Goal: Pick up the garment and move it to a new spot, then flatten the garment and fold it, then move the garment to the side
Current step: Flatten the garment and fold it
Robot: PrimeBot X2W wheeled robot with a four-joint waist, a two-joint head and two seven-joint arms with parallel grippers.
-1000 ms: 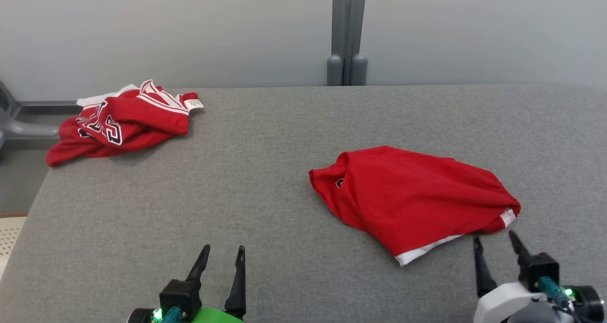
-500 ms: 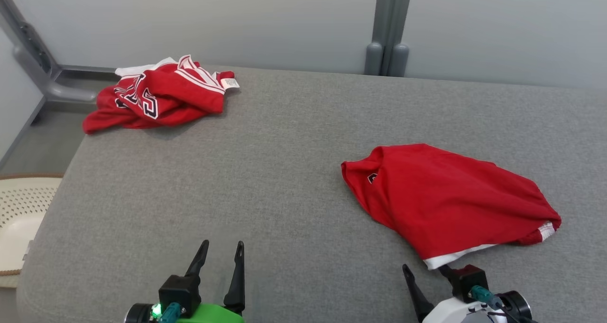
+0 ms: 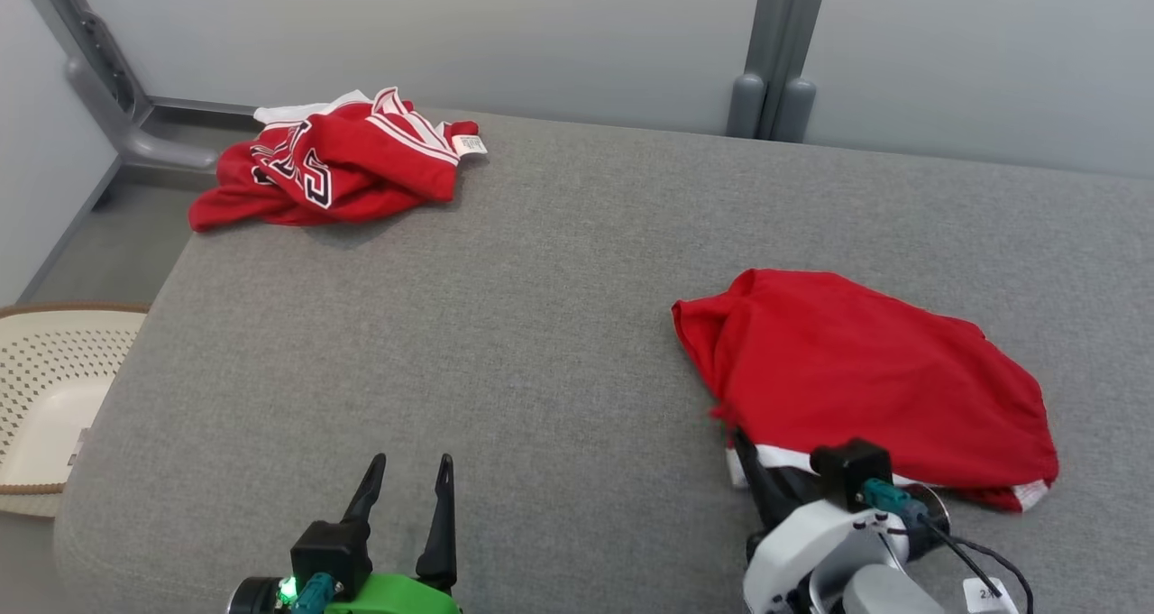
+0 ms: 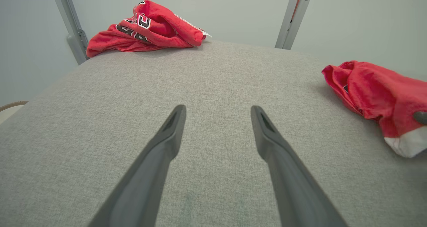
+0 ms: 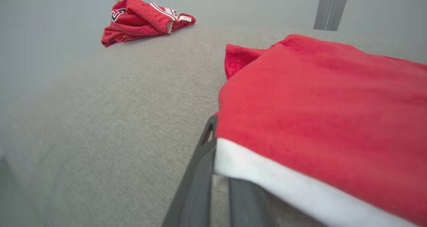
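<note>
The garment (image 3: 865, 380) is lying on the right side of the grey padded surface (image 3: 505, 325), a loose red heap with its white hem (image 5: 283, 183) turned towards me. I am judging it to be light, soft and limp. It is going to sag and trail from wherever I am lifting it, and one pinch is going to carry it but not spread it. It is not fragile, and the knit is giving my fingers enough friction. The hem, being doubled, is the best place to take hold, ideally at a corner so the rest is hanging free.

My right gripper (image 3: 762, 465) is closing right down at that hem, at the near left end of the heap. The right wrist view is showing the two fingers close together with the white band draped over them and, as far as I can tell, nipped between them. The head view is not giving me that, since the cloth and the wrist are covering the tips there. It is giving me the whole outline of the heap instead.

My left gripper (image 4: 218, 110) is hovering wide apart over bare fabric, holding nothing. Its view is catching a small dark mark near the garment's far fold. A second red garment (image 3: 334, 163), lettered, is lying crumpled at the far left corner, well apart. The head view is also showing a cream basket (image 3: 45, 389) standing beyond the left edge.
</note>
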